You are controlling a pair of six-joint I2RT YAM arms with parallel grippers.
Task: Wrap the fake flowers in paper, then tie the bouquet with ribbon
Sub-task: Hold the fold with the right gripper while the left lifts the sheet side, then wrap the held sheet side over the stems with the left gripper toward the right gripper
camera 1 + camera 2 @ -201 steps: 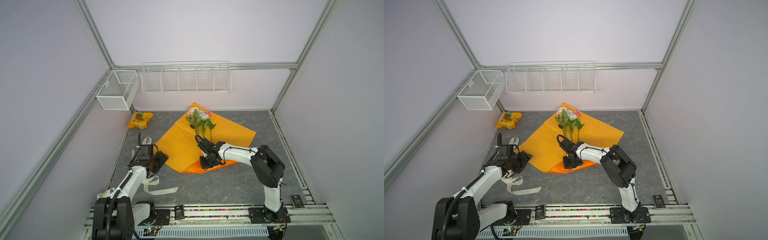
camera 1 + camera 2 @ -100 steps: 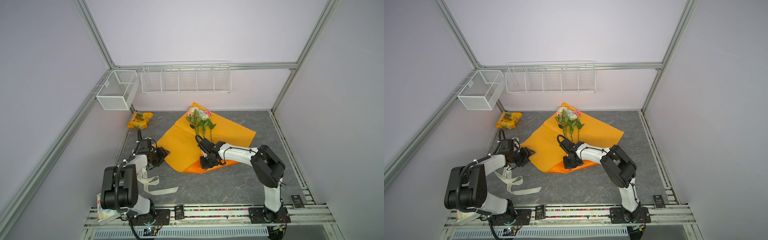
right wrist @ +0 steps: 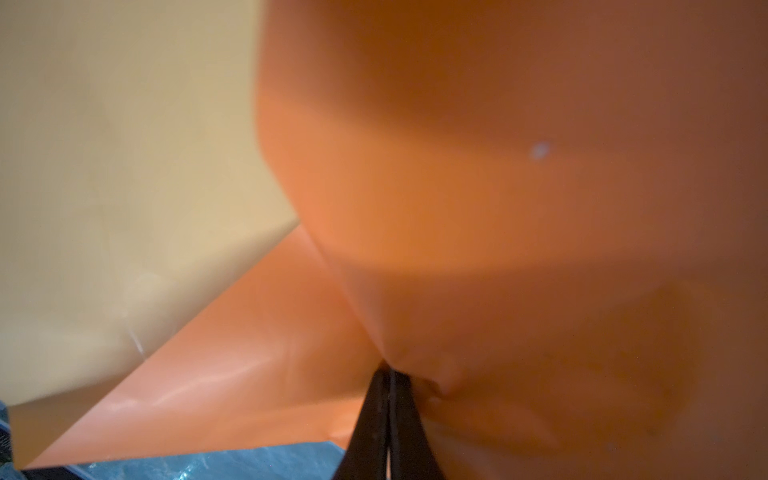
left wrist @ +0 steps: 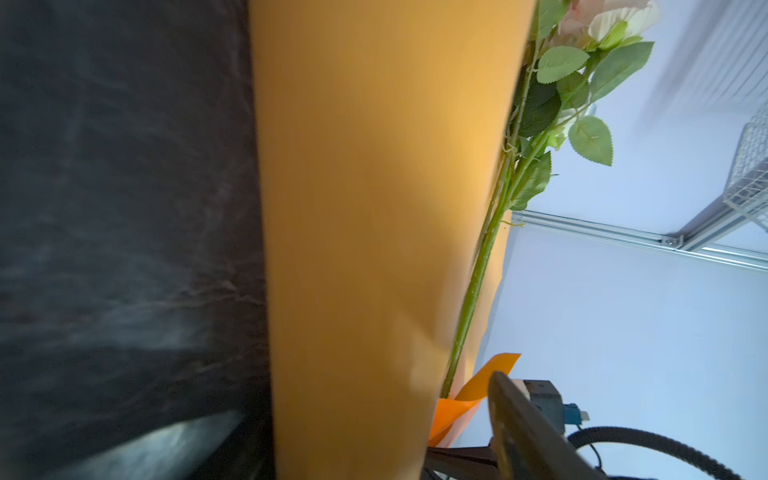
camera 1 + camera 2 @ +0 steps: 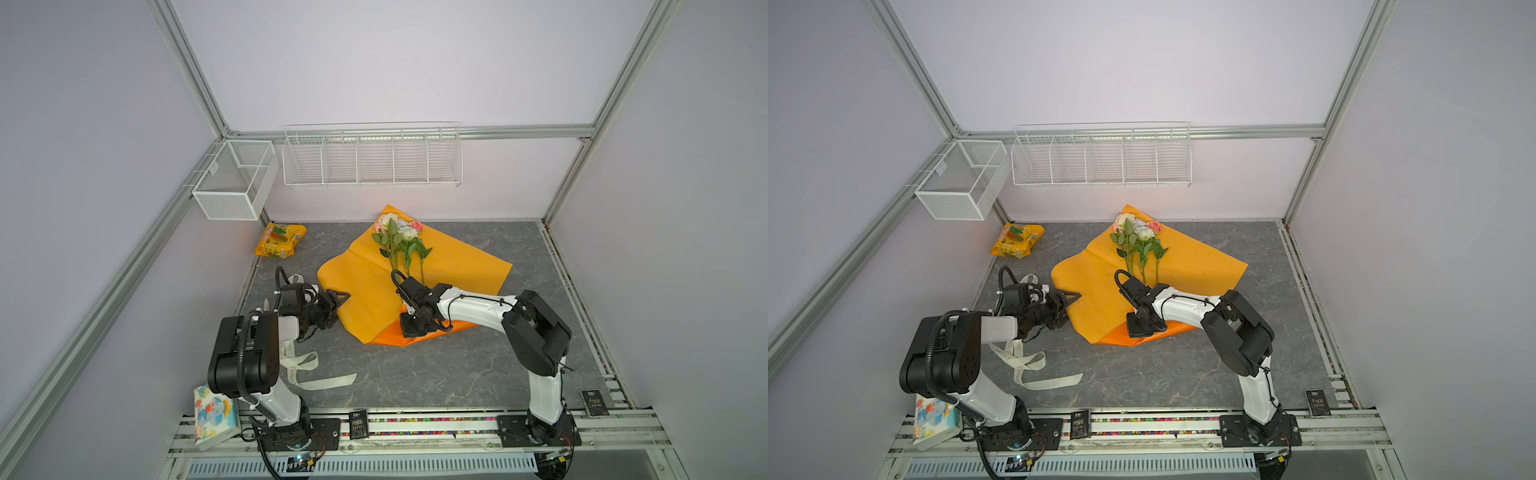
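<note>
Jaws of the left gripper stand spread beside the orange wrap. The right gripper pinches its near corner.

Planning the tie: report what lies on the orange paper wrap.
On the orange paper wrap lie the fake flowers, blooms farthest back, stems toward the right claw, shut on the wrap's near fold. In both top views the right arm covers the stem ends.

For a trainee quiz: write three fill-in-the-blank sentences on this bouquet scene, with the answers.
The flowers lie on an ___ paper wrap.
The right jaws are ___ on that wrap.
The cream ribbon lies on the table beside the ___ arm.
Missing: orange; shut; left.
</note>
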